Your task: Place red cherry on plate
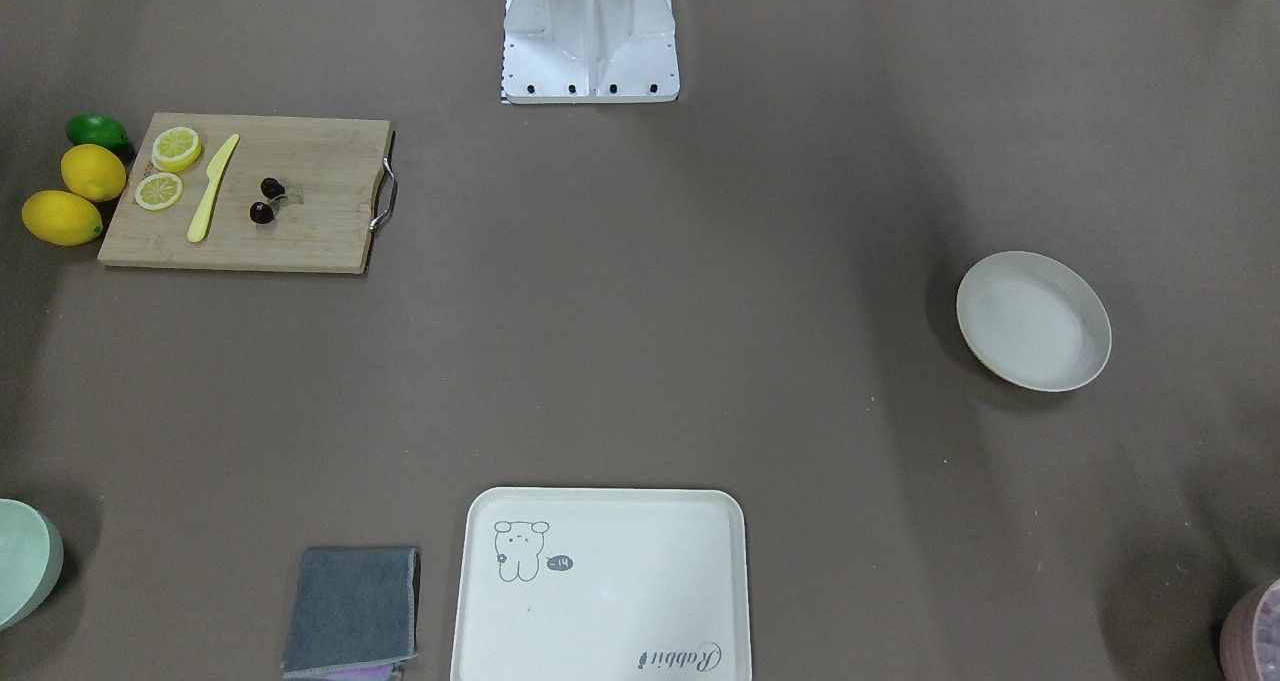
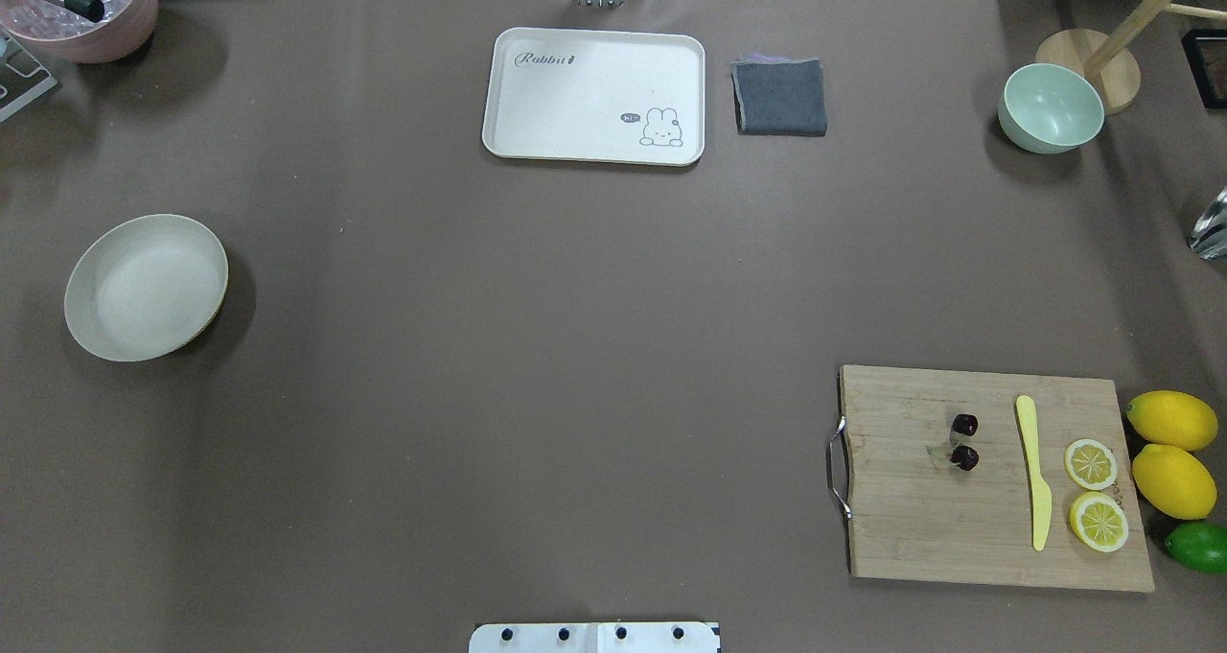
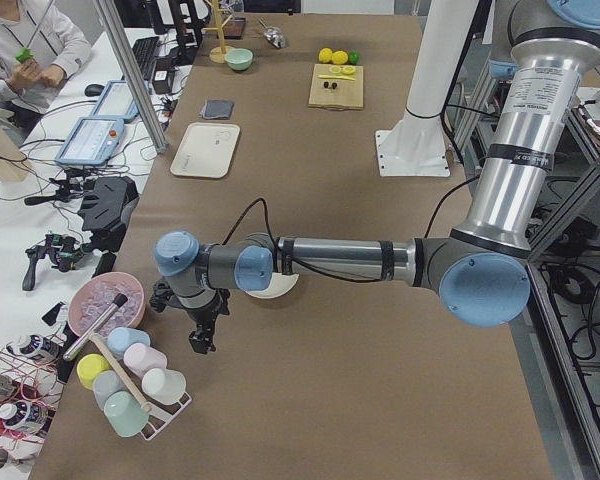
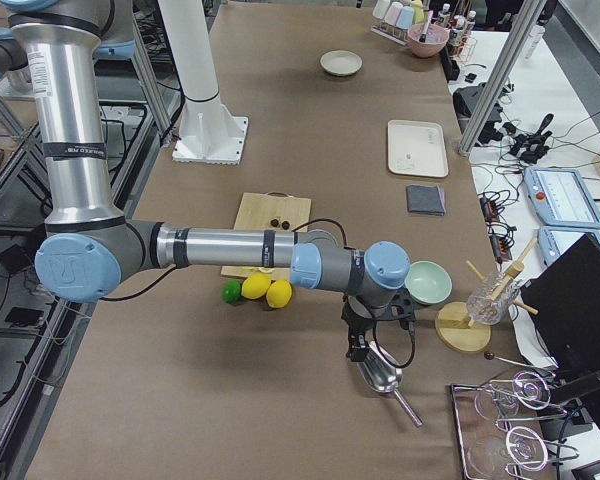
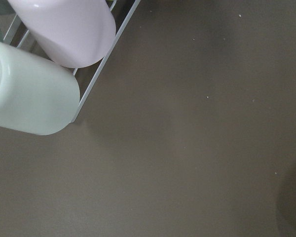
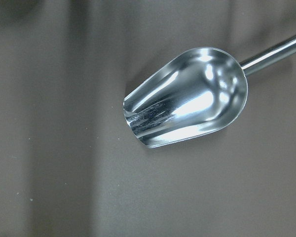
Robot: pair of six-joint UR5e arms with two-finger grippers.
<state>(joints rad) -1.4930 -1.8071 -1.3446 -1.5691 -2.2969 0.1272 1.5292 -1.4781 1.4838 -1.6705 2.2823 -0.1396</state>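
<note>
The red cherry (image 2: pixel 964 442) is a pair of dark glossy cherries lying on a wooden cutting board (image 2: pixel 911 519) at the right of the overhead view; it also shows in the front view (image 1: pixel 266 201). The round cream plate (image 2: pixel 146 287) sits far off at the table's left, with nothing in it (image 1: pixel 1033 321). My left gripper (image 3: pixel 202 335) hangs past the plate beside a cup rack. My right gripper (image 4: pixel 365 350) hangs over a metal scoop (image 6: pixel 187 103). Both show only in the side views, so I cannot tell whether they are open or shut.
On the board lie a yellow knife (image 2: pixel 1033 471) and two lemon slices (image 2: pixel 1093 490); two lemons (image 2: pixel 1171 452) and a lime (image 2: pixel 1198 546) sit beside it. A cream tray (image 2: pixel 594 78), grey cloth (image 2: pixel 780 97), green bowl (image 2: pixel 1051 106) and pink bowl (image 2: pixel 81 11) stand at the far edge. A person (image 3: pixel 25 50) sits off-table.
</note>
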